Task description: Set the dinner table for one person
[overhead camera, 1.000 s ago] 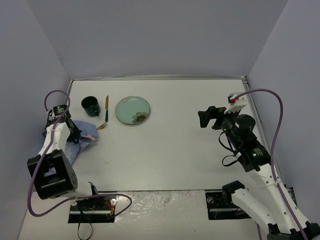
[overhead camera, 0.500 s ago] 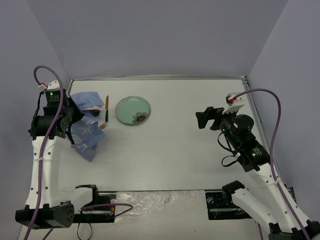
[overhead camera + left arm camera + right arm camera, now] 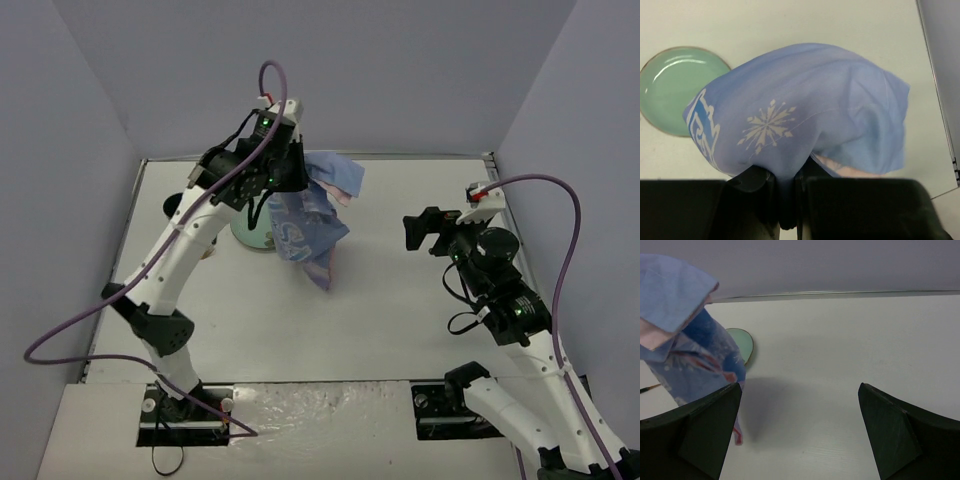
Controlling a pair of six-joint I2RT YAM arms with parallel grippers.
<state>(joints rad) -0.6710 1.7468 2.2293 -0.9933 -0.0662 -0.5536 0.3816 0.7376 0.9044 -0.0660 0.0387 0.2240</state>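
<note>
Placemat [image 3: 306, 224] aloft in left claw [image 3: 785, 201]

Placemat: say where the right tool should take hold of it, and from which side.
Probably the free lower corner of the placemat, approached level from the right by the open right tool. The left tool pinches the bunched top, so the cloth hangs to a point over the dinner table, nearest that arm.

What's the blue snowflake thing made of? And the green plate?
The blue snowflake thing looks like soft woven cloth with a matte finish: it folds, drapes and hangs limp, and the pattern looks printed on. The green plate looks like glazed ceramic, though it could be glossy plastic: it is stiff, smooth and shiny, with bright reflections on its surface.
</note>
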